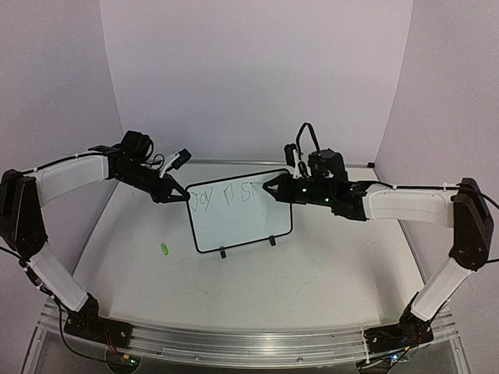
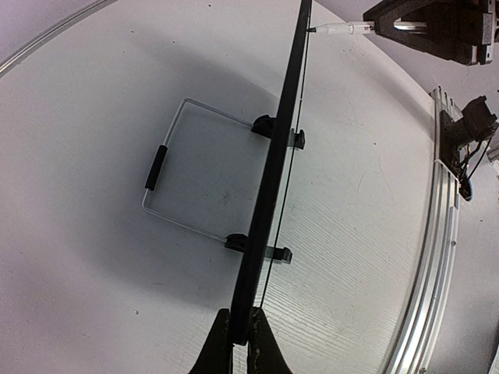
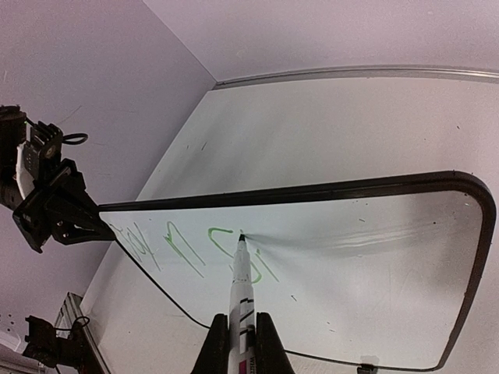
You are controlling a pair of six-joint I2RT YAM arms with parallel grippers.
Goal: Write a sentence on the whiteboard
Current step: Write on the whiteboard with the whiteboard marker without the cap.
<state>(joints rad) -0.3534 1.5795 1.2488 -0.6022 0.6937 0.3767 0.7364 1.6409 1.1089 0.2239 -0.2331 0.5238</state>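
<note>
Sentence (image 1: 204,192) too small for sure letters from above — marker (image 3: 243,284) barrel cut off below — whiteboard (image 2: 273,179) face hidden edge-on.

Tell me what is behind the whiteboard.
Behind the small black-framed whiteboard, the left wrist view shows a thin bent-wire support loop with a black sleeve, resting on the white table. From above, the board covers it.

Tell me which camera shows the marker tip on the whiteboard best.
Right wrist view: the marker tip meets the whiteboard face, by the green writing. Left wrist shows the marker small at the top, whiteboard edge-on. Top view: too small to tell.
</note>
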